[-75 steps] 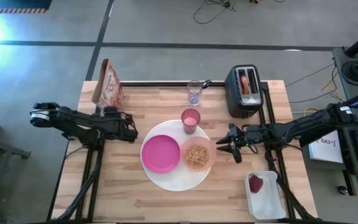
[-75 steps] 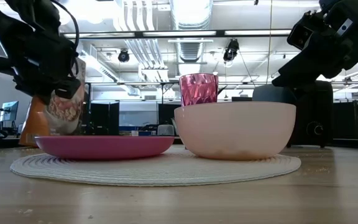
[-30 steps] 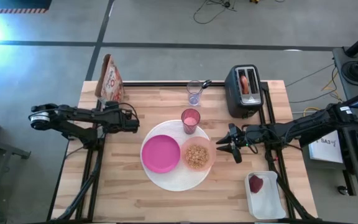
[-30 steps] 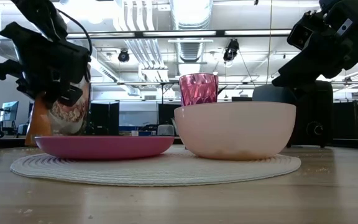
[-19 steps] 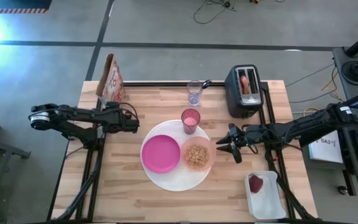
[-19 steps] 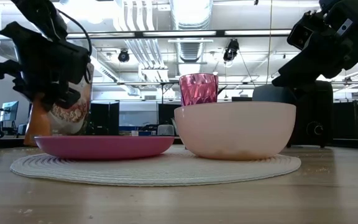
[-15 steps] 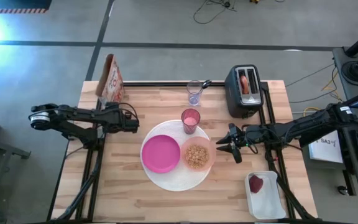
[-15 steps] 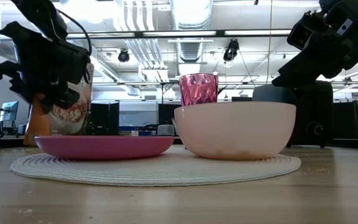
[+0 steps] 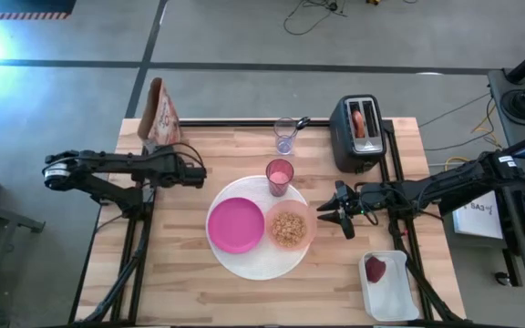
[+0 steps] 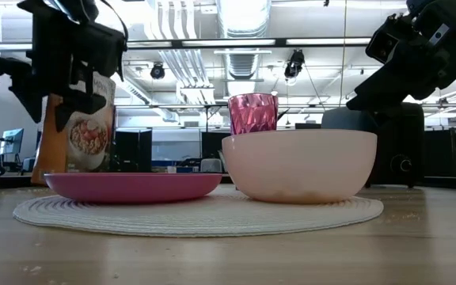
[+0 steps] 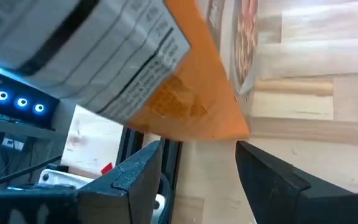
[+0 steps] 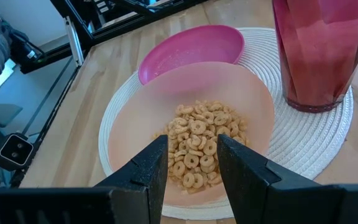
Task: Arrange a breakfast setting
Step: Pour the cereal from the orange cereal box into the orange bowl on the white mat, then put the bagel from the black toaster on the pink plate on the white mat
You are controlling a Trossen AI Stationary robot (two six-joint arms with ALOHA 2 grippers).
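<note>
Orange cereal box (image 11: 185, 93), label text unreadable.

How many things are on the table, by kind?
Plates: 1, the magenta plate
Placemats: 1, the large white placemat
Bowls: 1, the peach bowl of cereal
Drinking vessels: 2, the pink tumbler and the clear glass
Cereal box: 1
Toaster: 1
White tray with dark-red fruit: 1
Total: 8
</note>
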